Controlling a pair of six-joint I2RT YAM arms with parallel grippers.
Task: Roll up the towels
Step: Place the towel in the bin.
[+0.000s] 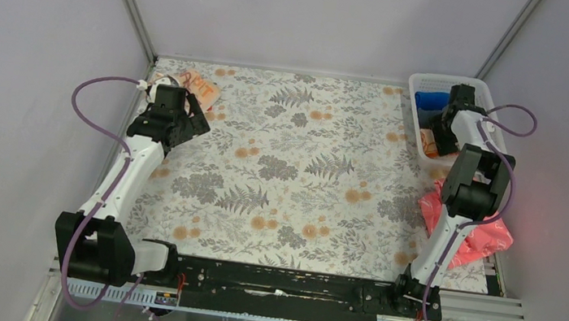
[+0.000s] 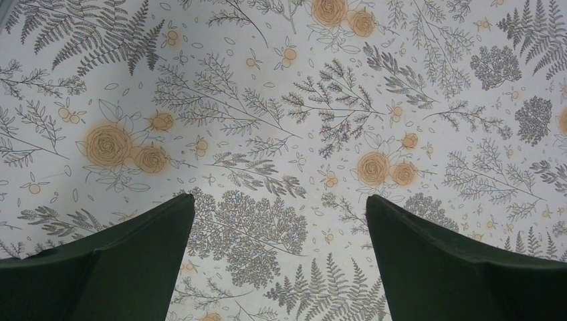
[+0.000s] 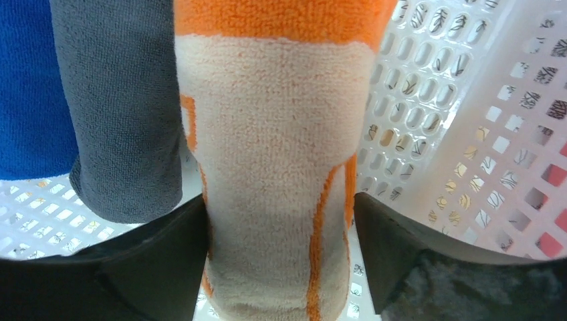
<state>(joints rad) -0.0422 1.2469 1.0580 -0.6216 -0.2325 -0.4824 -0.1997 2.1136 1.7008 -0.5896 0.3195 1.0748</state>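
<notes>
The orange-bordered towel [image 3: 274, 134], rolled with a cream centre, stands between my right gripper's fingers [image 3: 281, 200] inside the white basket [image 3: 468, 134]. The fingers close on its sides. In the top view this gripper [image 1: 438, 133] reaches down into the basket [image 1: 482, 91] over the orange towel [image 1: 428, 145]. The pale peach towel with orange lettering [image 1: 196, 84] lies crumpled at the far left corner. My left gripper [image 1: 180, 115] hovers just in front of it, open and empty [image 2: 281, 200], with only the floral cloth below.
A blue roll [image 1: 434, 99] [image 3: 27, 80] and a dark grey roll [image 3: 120, 100] lie in the basket beside the orange towel. A pink cloth [image 1: 473, 229] lies at the right edge under the right arm. The floral tablecloth [image 1: 296, 170] covers the table.
</notes>
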